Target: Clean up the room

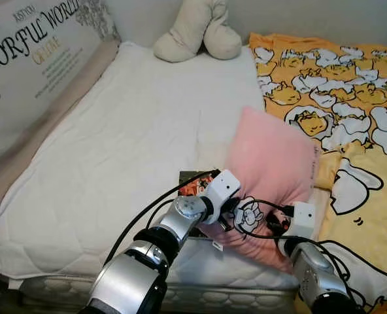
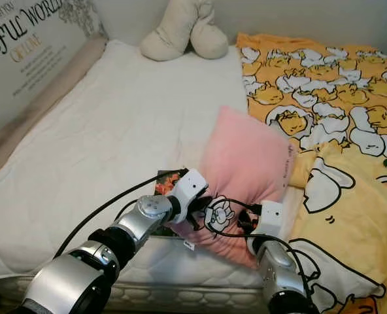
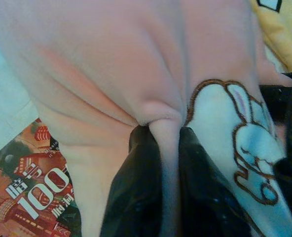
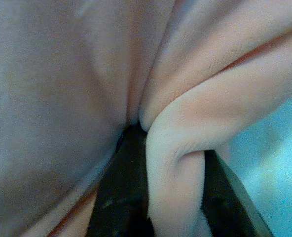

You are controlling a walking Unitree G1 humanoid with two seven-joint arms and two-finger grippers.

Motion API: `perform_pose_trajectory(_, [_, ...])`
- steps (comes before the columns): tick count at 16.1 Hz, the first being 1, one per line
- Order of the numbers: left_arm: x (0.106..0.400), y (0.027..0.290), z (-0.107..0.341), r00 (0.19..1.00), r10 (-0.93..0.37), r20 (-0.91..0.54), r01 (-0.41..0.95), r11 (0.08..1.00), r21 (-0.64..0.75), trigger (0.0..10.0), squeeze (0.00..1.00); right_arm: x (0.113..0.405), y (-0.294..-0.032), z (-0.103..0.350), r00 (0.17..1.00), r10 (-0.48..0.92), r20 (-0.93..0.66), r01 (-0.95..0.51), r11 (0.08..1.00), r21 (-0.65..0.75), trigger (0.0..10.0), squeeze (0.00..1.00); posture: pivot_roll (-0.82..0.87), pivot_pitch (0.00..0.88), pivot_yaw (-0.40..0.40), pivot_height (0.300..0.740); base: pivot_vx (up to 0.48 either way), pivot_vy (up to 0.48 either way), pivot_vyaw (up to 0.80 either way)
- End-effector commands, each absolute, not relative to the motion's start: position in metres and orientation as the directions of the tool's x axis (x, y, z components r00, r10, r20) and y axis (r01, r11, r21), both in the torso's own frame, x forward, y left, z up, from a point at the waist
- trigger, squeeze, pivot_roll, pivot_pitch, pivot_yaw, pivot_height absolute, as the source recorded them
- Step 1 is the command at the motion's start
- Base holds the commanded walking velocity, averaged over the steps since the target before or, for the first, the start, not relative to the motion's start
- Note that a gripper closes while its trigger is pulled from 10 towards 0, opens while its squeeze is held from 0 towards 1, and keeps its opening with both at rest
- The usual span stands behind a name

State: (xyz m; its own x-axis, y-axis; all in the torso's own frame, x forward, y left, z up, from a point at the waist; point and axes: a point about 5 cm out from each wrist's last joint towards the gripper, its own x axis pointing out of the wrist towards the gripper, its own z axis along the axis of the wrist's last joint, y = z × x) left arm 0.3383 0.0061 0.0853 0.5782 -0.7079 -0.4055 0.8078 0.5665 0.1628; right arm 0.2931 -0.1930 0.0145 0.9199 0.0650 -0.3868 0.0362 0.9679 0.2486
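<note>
pink pillow (image 1: 272, 167) stands tilted on the near edge of the bed (image 1: 115, 150), just left of the yellow duck blanket (image 1: 350, 98). left gripper (image 3: 165, 148) pinches a fold of the pillow's near corner beside the rabbit patch (image 3: 244, 143); right gripper (image 4: 173, 163) clamps a second fold of the pillow. judgement: a grip from each side lets both arms lift the soft pillow without sagging. a book (image 3: 32, 197) lies flat under the pillow's left corner, cover reads "100". left of the pillow, the wall panel (image 1: 30, 52) reads "colorful world".
</note>
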Motion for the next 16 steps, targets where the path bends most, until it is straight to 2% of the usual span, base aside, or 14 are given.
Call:
perform_pose_trajectory(1, [0.336, -0.001, 0.089, 0.552, -0.743, -0.377, 0.830, 0.534, 0.162, 0.0, 0.00, 0.310, -0.193, 0.038, 0.956, 0.050, -0.289, 0.011, 0.978, 0.208, 0.0, 0.00, 0.01, 0.000, 0.047, 0.731, 0.000, 0.000, 0.00])
perform_pose_trajectory(2, [0.339, -0.002, 0.095, 0.558, -0.750, -0.354, 0.827, 0.537, 0.165, 0.0, 0.00, 0.314, -0.195, 0.045, 0.965, 0.043, -0.258, 0.008, 0.981, 0.195, 0.0, 0.00, 0.01, 0.000, 0.047, 0.731, 0.000, 0.000, 0.00])
perform_pose_trajectory(3, [0.349, -0.001, 0.118, 0.579, -0.777, -0.248, 0.815, 0.553, 0.171, 0.0, 0.00, 0.324, -0.203, 0.078, 0.992, 0.010, -0.124, 0.004, 0.994, 0.112, 0.0, 0.00, 0.02, 0.000, 0.045, 0.731, 0.000, 0.000, 0.00])
perform_pose_trajectory(4, [0.352, -0.001, 0.127, 0.586, -0.784, -0.206, 0.810, 0.560, 0.173, 0.0, 0.00, 0.326, -0.207, 0.089, 0.997, -0.007, -0.076, 0.014, 0.995, 0.097, 0.0, 0.00, 0.02, 0.000, 0.045, 0.731, 0.000, 0.000, 0.00])
perform_pose_trajectory(5, [0.362, 0.005, 0.150, 0.616, -0.782, -0.097, 0.786, 0.601, 0.147, 0.0, 0.00, 0.330, -0.218, 0.114, 0.999, -0.045, 0.028, 0.043, 0.995, 0.093, 0.0, 0.00, 0.02, 0.000, 0.044, 0.731, 0.000, 0.000, 0.00])
perform_pose_trajectory(6, [0.365, 0.008, 0.155, 0.631, -0.772, -0.072, 0.773, 0.618, 0.145, 0.0, 0.00, 0.331, -0.219, 0.119, 0.998, -0.045, 0.049, 0.040, 0.996, 0.085, 0.0, 0.00, 0.02, 0.000, 0.051, 0.731, 0.000, 0.000, 0.00])
perform_pose_trajectory(9, [0.374, 0.036, 0.174, 0.748, -0.656, 0.100, 0.650, 0.755, 0.086, 0.0, 0.00, 0.342, -0.203, 0.154, 0.988, 0.042, 0.152, -0.049, 0.998, 0.043, 0.0, 0.00, 0.02, 0.000, 0.044, 0.731, 0.000, 0.000, 0.00])
perform_pose_trajectory(10, [0.375, 0.038, 0.174, 0.756, -0.646, 0.110, 0.641, 0.764, 0.079, 0.0, 0.00, 0.342, -0.202, 0.155, 0.987, 0.046, 0.154, -0.053, 0.998, 0.042, 0.0, 0.00, 0.02, 0.000, 0.042, 0.731, 0.000, 0.000, 0.00])
perform_pose_trajectory(11, [0.375, 0.042, 0.173, 0.783, -0.610, 0.120, 0.603, 0.792, 0.094, 7.9, 0.00, 0.344, -0.200, 0.154, 0.987, 0.040, 0.153, -0.044, 0.999, 0.027, 10.0, 0.00, 0.04, 0.000, 0.037, 0.731, 0.000, 0.000, 0.00])
perform_pose_trajectory(12, [0.377, 0.046, 0.173, 0.808, -0.575, 0.127, 0.574, 0.817, 0.053, 10.0, 0.00, 0.345, -0.197, 0.151, 0.989, 0.038, 0.143, -0.040, 0.999, 0.013, 10.0, 0.00, 0.04, 0.000, 0.035, 0.731, 0.000, 0.000, 0.00])
perform_pose_trajectory(13, [0.378, 0.047, 0.175, 0.818, -0.560, 0.135, 0.561, 0.827, 0.030, 10.0, 0.00, 0.345, -0.195, 0.151, 0.988, 0.040, 0.147, -0.041, 0.999, 0.009, 10.0, 0.00, 0.04, 0.000, 0.034, 0.731, 0.000, 0.000, 0.49])
perform_pose_trajectory(16, [0.379, 0.048, 0.180, 0.826, -0.539, 0.163, 0.542, 0.840, 0.031, 10.0, 0.00, 0.347, -0.192, 0.148, 0.991, 0.042, 0.126, -0.044, 0.999, 0.013, 10.0, 0.00, 0.04, 0.000, 0.033, 0.731, 0.000, 0.424, 0.57])
